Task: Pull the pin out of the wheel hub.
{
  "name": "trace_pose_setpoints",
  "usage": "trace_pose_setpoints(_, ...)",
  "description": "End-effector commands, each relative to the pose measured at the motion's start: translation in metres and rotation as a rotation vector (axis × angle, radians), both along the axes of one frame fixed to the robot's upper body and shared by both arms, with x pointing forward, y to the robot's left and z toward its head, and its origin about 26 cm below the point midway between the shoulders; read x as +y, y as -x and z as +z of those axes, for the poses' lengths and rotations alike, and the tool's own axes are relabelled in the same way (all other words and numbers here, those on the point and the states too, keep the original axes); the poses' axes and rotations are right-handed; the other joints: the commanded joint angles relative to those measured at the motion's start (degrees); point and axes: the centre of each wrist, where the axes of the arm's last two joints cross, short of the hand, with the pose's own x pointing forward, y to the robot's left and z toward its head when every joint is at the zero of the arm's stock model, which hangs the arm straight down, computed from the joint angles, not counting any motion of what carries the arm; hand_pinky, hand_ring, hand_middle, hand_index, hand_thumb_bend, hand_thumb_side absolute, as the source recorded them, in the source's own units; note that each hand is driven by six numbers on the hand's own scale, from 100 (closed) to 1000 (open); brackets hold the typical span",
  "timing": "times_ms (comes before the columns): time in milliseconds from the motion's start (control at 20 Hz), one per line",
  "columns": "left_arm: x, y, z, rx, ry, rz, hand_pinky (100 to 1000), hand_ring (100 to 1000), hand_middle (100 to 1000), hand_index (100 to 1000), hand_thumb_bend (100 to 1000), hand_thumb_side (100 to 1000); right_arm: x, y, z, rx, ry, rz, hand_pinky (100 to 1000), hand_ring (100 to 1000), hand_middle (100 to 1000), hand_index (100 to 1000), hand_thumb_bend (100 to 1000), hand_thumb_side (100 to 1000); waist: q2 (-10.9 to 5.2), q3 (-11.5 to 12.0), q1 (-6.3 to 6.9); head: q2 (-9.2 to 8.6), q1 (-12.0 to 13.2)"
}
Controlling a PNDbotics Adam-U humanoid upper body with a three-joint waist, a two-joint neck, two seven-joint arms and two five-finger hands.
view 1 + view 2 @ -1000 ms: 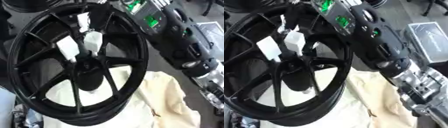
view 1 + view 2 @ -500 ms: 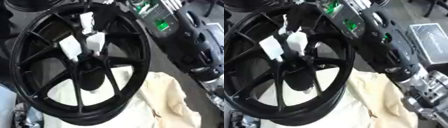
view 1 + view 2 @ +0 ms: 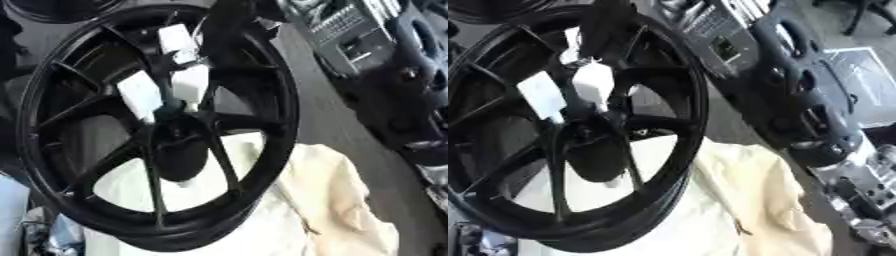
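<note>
Right hand [image 3: 859, 192]: a dark shape reaching over the wheel's upper rim, beside the white tags above the hub. Whether it is open or closed cannot be told. Whether it touches the tags cannot be told.
Right arm [image 3: 807, 100]: a black shell with round openings, running up from the lower right to the hand.
Left hand: shows in neither view.
Wheel [image 3: 262, 75]: black and spoked, with the right hand over its upper rim. It is tilted, with its lower rim on the cloth.
Wheel hub [image 3: 179, 145]: the dark centre where the spokes meet, below the hand.
Pin: cannot be made out as a separate part against the dark hub.
White tags [image 3: 140, 95]: three pale rectangular pieces on the spokes above the hub, close to the hand, below and to its left. One lies near the upper rim, and two sit side by side just above the hub.
Dark shape [image 3: 229, 22]: crosses the upper rim. It is the right hand.
Cloth [image 3: 332, 195]: cream and crumpled, under the wheel's lower half. It spreads to the lower right, well below the hand.
Grey ribbed panel [image 3: 341, 25]: part of the right arm, to the right of the hand.
</note>
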Motion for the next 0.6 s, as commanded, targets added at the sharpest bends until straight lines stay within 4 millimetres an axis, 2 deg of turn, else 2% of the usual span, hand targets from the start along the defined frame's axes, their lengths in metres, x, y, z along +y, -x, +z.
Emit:
trace_pose_setpoints(50,0.008,0.003,0.014,-0.025,-0.039,0.024,783,787,797,830,397,783,-0.005,0.004,0.004,0.002,0.009,-0.008,766,706,648,817,576,408,-1.51,-0.1,0.06,-0.09,0.0)
trace_pose_setpoints(400,0.009,0.003,0.014,-0.024,-0.039,0.023,785,786,795,825,392,785,-0.001,-0.002,-0.010,0.047,0.053,-0.023,713,586,618,773,565,401,-1.49,-0.5,0.06,-0.09,0.1)
trace_pose_setpoints(600,0.008,0.003,0.014,-0.026,-0.038,0.021,784,784,792,817,392,784,0.002,-0.010,-0.021,0.071,0.080,-0.049,716,595,625,777,563,401,-1.40,-0.4,0.09,-0.09,0.0)
